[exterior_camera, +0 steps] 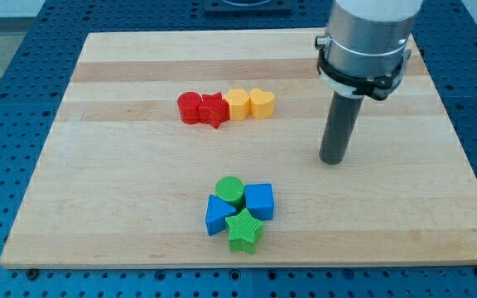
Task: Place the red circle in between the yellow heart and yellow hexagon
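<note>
A row of four touching blocks lies at the board's upper middle. From the view's left they are the red circle (189,108), a red star (213,110), the yellow hexagon (237,104) and the yellow heart (262,103). The red star sits between the red circle and the yellow hexagon. The hexagon and heart touch, with no gap between them. My tip (331,161) rests on the board to the right of and below the row, well apart from the yellow heart.
A cluster sits near the board's bottom middle: a green circle (229,190), a blue cube (259,201), a blue block (219,214) and a green star (243,230). The wooden board (98,165) lies on a blue perforated table.
</note>
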Robot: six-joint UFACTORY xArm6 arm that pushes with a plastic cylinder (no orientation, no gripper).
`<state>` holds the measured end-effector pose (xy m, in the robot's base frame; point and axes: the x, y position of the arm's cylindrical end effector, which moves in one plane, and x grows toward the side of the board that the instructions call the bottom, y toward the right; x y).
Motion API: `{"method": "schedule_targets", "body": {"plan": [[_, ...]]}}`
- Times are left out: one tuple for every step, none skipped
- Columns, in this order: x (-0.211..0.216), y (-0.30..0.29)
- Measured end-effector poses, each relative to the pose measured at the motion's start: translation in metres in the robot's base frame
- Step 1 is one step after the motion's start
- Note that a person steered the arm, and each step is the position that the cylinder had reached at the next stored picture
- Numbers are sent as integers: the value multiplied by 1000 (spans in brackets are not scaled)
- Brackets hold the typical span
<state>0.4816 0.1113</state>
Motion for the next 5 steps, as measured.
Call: {"method": "schedule_targets", "body": {"plan": [[0,-4],[0,-17],[-4,-51],[-7,-112],[-13,-167]]}}
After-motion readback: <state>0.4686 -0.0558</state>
